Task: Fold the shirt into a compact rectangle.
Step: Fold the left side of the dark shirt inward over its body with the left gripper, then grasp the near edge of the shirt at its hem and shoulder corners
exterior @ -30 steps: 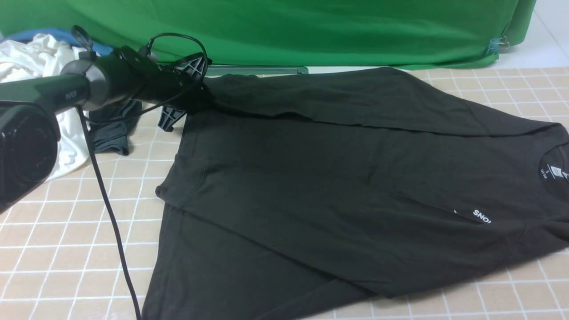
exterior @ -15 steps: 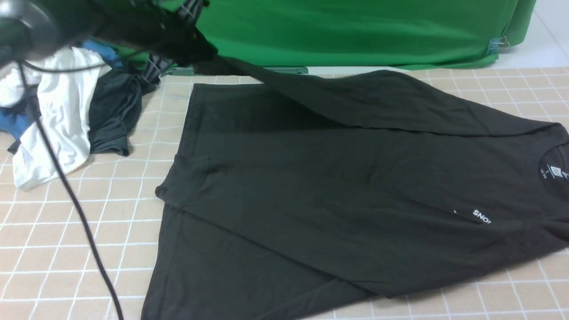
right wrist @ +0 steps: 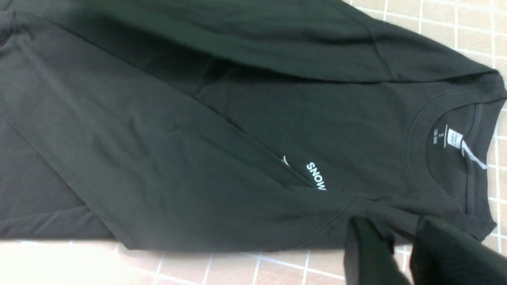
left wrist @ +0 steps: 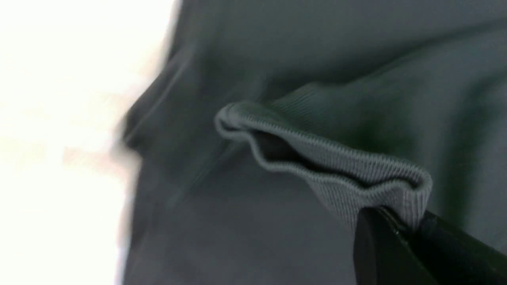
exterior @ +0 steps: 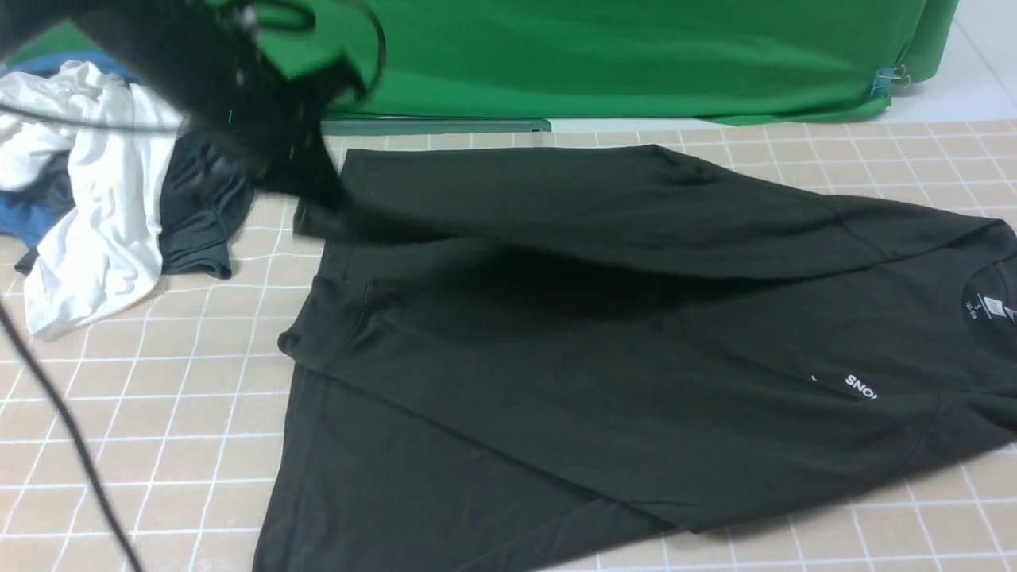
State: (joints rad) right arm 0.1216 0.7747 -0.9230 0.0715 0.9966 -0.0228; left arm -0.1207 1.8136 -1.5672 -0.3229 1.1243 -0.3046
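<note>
The black shirt (exterior: pixel 596 357) lies spread on the tiled table, neck label to the right, its white "SNO" print partly showing. Its far sleeve is held across the body. My left gripper (exterior: pixel 306 187), blurred by motion, is at the sleeve's left end. In the left wrist view the left gripper (left wrist: pixel 410 221) is shut on a ribbed doubled edge (left wrist: pixel 336 158) of the shirt. The right gripper (right wrist: pixel 400 229) is out of the front view. It hovers open over the shirt's (right wrist: pixel 198 118) shoulder edge beside the neck, nothing between its fingers (right wrist: pixel 368 253).
A pile of white, blue and dark grey clothes (exterior: pixel 103 214) lies at the back left. A green cloth (exterior: pixel 636 56) hangs along the far side. A black cable (exterior: pixel 56 429) runs across the tiles (exterior: pixel 159 413) at the near left.
My left gripper lifted the end of the shirt's far sleeve, then carried it toward me. The far sleeve now lies further over the shirt's body. The shirt's near side has not moved.
</note>
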